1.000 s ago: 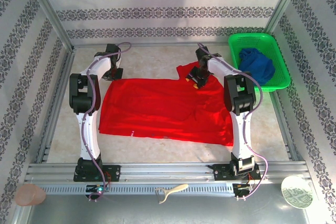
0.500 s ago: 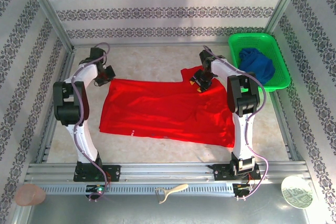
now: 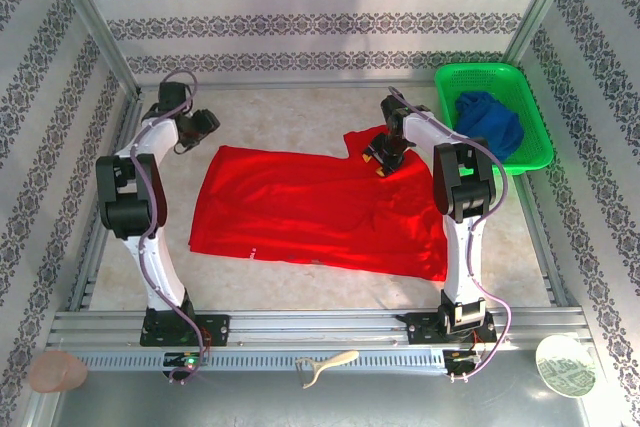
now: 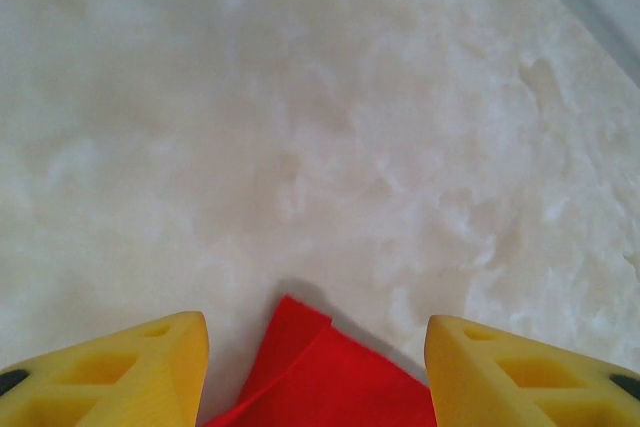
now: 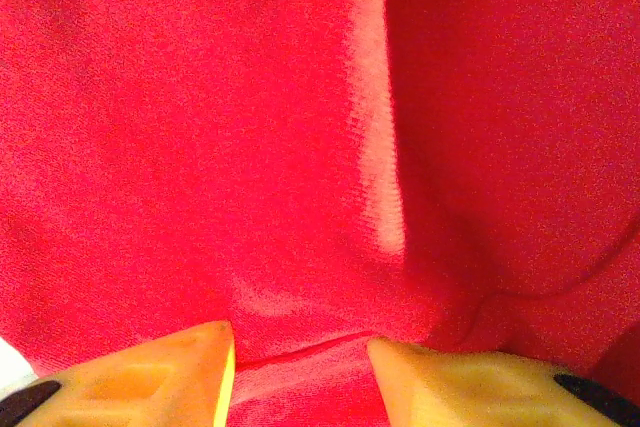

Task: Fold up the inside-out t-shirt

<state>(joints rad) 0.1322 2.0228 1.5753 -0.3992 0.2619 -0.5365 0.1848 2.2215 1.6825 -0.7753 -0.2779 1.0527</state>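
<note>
The inside-out t-shirt (image 3: 320, 207) lies spread out, plain red side up, across the middle of the table. My left gripper (image 3: 200, 125) hovers open just beyond the shirt's far left corner. In the left wrist view that folded red corner (image 4: 315, 377) pokes up between the yellow fingers (image 4: 130, 367) of the left gripper (image 4: 315, 332), apart from both. My right gripper (image 3: 378, 155) rests on the shirt near its far right part. In the right wrist view the right gripper (image 5: 298, 342) stands open, tips pressed on red cloth (image 5: 250, 147), with a seam line running between them.
A green basket (image 3: 525, 82) holding a dark blue garment (image 3: 490, 122) stands at the far right. Metal frame rails and patterned walls close in the table. Bare marble-look tabletop (image 4: 300, 97) lies beyond the shirt's far edge. A white plate (image 3: 565, 365) sits at the front right.
The left arm has swung off the shirt's far left edge, moving left and further back, leaving that corner lying on the table. The right gripper has barely shifted.
</note>
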